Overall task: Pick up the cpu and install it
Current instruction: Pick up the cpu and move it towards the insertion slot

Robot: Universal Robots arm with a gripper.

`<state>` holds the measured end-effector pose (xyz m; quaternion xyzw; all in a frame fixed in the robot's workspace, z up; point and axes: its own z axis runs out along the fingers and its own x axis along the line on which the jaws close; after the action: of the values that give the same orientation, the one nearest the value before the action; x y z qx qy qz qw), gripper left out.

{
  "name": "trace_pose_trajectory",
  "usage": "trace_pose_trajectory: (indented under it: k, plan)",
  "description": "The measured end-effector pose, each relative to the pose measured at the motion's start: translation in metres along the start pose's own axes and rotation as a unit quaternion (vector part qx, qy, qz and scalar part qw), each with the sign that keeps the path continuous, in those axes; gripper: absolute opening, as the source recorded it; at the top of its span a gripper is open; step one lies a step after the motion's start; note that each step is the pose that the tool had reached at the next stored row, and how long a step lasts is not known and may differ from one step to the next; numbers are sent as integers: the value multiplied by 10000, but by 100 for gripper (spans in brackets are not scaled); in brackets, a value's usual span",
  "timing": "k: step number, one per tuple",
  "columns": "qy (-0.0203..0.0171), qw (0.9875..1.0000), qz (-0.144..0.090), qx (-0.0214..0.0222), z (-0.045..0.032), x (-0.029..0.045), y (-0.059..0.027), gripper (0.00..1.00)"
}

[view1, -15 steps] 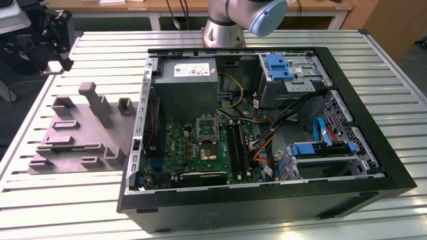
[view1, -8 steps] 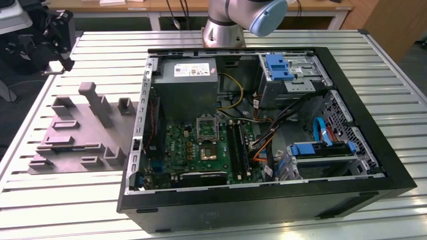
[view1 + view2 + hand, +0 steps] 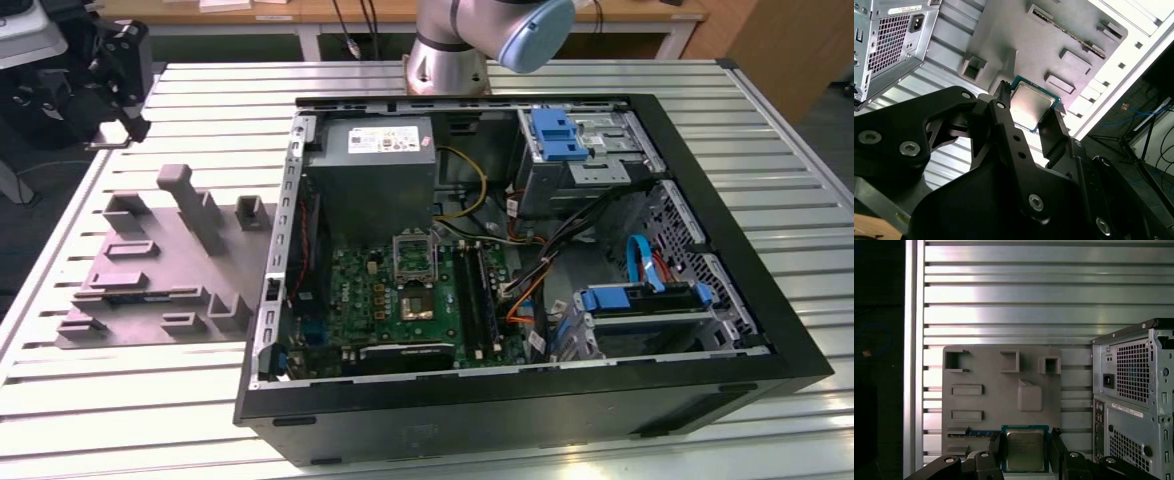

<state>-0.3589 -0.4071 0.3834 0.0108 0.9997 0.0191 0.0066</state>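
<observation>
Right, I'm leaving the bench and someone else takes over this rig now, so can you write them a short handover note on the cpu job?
Gripper: shut on the small flat square cpu with the silvery-grey metal top, gripped on two opposite edges.
Cpu: appears lifted off the grey moulded plastic tray, which lies beside the open black computer case.
Done: the pick-up.
Left: the install. The cpu is over the tray, not yet at the green circuit board inside the case.

Cpu (image 3: pixel 1035 102) edges (two) behind pincer (image 3: pixel 1029 104) fingers (image 3: pixel 1056 135)
</observation>
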Motion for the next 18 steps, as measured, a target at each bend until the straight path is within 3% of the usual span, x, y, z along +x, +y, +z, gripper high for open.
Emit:
trace_pose_trajectory:
  k: [18]
  plan:
    - [0, 10000, 0, 0, 0, -34, 1, 47]
